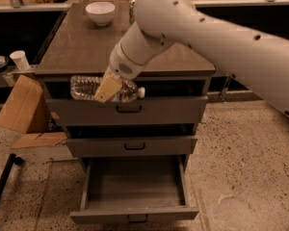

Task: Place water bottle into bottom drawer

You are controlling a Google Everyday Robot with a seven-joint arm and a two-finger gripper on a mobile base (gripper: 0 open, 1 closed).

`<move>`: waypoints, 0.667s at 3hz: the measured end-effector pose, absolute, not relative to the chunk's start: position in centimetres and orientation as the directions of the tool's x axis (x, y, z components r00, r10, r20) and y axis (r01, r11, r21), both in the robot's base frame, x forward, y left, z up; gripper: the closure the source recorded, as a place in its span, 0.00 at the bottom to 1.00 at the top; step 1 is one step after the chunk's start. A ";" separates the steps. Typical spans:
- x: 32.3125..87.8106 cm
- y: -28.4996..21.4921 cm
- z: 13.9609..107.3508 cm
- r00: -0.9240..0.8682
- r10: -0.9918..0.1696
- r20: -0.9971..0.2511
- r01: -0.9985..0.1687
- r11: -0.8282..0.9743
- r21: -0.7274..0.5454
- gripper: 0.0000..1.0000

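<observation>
End effector [106,91] closed across the middle of the water bottle [82,88], holding it sideways in the air at the counter's [82,47] front edge, above the top drawer front, cap pointing right. The second finger is probably hidden behind the bottle. Bottom drawer [135,186] pulled open below, well apart. White bowl [100,12] at the counter's back.
</observation>
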State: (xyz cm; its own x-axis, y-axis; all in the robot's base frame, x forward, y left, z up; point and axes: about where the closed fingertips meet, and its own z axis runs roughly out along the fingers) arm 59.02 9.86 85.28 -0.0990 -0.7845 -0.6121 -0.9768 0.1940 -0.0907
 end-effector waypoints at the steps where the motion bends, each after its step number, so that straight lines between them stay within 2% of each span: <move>1: 56.3 9.0 79.0 -0.217 -0.757 -0.616 -0.963 0.270 0.007 1.00; 2: 53.9 8.2 73.4 -0.310 -0.724 -0.616 -0.942 0.319 0.100 1.00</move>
